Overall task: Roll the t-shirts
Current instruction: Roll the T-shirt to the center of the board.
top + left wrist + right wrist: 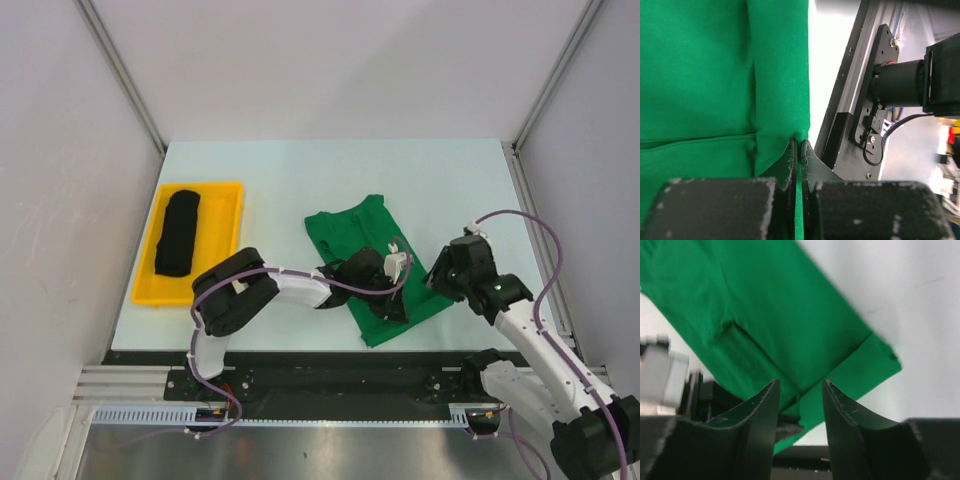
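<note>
A bright green cloth t-shirt [345, 235] on the pale desk [300, 170] is pinched by the left jaws (shut tight); the right jaws are held apart.

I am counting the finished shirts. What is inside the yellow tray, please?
One black t-shirt, rolled up, lies lengthwise inside the yellow tray. Bare yellow floor shows around it. Whatever is under the roll is covered and cannot be seen.
</note>
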Controlling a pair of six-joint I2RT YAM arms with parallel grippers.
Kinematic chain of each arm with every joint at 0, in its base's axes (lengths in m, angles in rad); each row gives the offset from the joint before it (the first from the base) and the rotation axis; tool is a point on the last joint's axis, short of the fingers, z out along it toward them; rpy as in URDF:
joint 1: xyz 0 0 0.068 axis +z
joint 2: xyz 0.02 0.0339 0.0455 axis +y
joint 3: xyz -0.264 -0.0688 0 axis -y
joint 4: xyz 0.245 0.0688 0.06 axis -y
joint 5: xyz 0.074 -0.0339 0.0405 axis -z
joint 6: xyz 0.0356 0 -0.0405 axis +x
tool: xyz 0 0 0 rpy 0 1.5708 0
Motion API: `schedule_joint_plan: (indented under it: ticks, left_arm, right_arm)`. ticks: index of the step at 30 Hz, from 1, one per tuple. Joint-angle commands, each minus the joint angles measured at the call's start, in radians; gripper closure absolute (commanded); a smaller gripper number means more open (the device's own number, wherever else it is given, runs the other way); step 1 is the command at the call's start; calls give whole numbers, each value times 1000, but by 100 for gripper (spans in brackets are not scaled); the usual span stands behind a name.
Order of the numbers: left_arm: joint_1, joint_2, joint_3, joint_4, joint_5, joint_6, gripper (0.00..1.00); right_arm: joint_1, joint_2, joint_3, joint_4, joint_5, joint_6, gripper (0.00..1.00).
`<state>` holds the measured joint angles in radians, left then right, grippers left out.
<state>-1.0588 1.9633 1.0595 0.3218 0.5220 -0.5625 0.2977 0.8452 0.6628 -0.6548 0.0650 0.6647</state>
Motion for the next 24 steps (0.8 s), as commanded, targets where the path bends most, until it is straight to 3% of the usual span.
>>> schedule_joint_plan:
  ticks: [1, 5, 14, 24]
  left_arm:
    - [37, 40, 25, 37, 139, -63, 98]
    - [57, 63, 36, 31, 161, -69, 97]
    - [94, 89, 40, 16, 167, -76, 96]
    - [117, 105, 59, -21, 158, -63, 94]
  right_arm:
    - [159, 14, -15, -60, 145, 156, 62]
    - [248, 37, -23, -85, 219, 233, 70]
    - [282, 83, -57, -71, 257, 308, 84]
    - [302, 133, -80, -5, 243, 308, 82]
